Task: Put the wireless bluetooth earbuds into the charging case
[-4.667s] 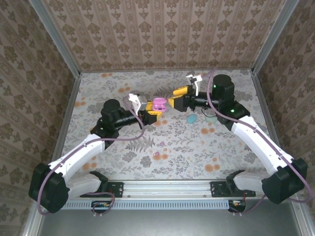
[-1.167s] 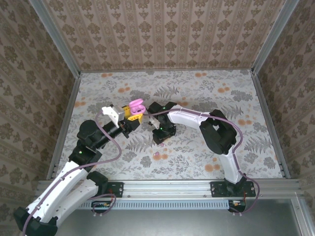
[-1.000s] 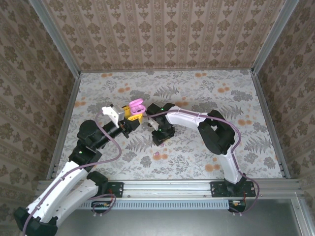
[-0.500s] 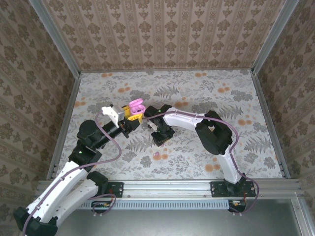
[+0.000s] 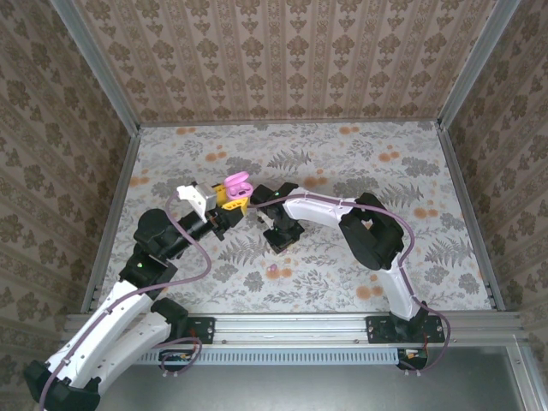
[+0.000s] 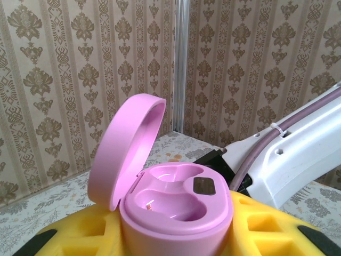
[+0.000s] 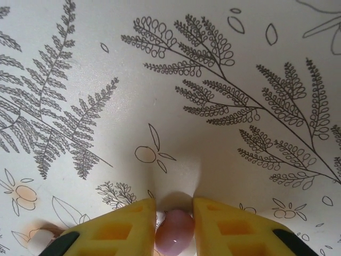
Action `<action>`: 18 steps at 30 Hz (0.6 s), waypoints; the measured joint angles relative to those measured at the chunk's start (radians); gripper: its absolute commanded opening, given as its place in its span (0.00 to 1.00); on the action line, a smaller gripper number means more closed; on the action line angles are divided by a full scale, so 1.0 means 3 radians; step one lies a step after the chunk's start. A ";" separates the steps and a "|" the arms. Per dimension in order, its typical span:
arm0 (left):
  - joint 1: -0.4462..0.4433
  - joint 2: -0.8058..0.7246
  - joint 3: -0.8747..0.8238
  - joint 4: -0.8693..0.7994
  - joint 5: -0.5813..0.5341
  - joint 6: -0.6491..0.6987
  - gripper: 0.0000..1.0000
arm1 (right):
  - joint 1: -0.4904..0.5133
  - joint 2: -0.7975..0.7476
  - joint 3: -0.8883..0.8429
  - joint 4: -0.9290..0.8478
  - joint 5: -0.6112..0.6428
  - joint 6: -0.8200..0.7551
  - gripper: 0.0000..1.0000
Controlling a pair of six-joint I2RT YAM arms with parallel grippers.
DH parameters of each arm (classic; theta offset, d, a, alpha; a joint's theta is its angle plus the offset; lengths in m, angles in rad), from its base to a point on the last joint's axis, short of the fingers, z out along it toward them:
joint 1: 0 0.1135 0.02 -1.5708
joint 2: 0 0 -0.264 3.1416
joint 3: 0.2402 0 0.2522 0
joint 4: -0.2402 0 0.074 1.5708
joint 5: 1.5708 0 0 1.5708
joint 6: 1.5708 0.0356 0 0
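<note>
The pink charging case [image 6: 176,205] stands with its lid [image 6: 125,146] open and both sockets bare. My left gripper [image 6: 176,237] is shut on it, yellow fingers [image 6: 266,224] on either side; from above the case [image 5: 237,185] sits left of centre. My right gripper [image 7: 175,209] points straight down at the cloth, its yellow pads against both sides of a pink earbud [image 7: 174,234] that rests on the cloth. From above, the right gripper [image 5: 281,242] is just right of the case. A second pink earbud [image 5: 272,271] lies nearer the front. Any cyan buds are hidden.
The flowered cloth [image 5: 411,248] covers the whole table, with patterned walls on three sides. The right arm [image 5: 321,205] arches across the middle and hides what lies under it. The metal rail [image 5: 291,330] runs along the front edge.
Since the earliest frame, the left arm drew back left with the case, whose lid is now open. The right arm swung down onto the cloth. In the last second it barely moved.
</note>
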 measured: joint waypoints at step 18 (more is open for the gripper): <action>0.0000 0.0249 0.0033 -0.0001 -0.0085 0.0000 0.28 | -0.0960 -0.1555 -0.1006 0.0912 -0.1620 0.0392 0.33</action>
